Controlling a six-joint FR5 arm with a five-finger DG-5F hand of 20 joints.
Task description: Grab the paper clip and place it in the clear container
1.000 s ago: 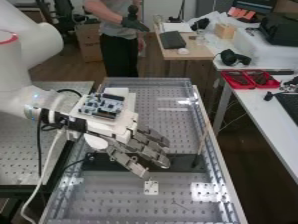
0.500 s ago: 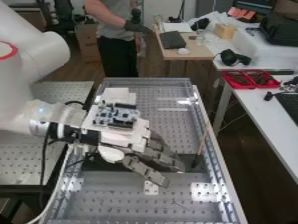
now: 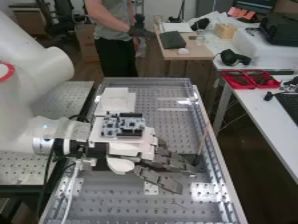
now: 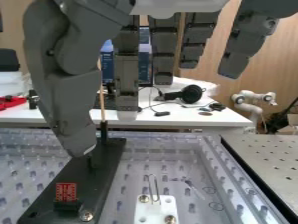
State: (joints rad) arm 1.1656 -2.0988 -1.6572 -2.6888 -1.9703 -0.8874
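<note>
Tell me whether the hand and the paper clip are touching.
Apart. The wrist view shows a clear gap between the hand and the upright paper clip.

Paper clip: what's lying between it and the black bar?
Between the paper clip and the black bar lie part of the white plate, then bare perforated surface; the wrist view shows this.

Bright room light, white glare on the perforated bench (image 3: pixel 120 202).

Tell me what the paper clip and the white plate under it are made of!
The paper clip looks like smooth metal: thin, grey wire bent into a loop. The white plate looks matt and evenly white, so maybe plastic, or painted metal.
</note>
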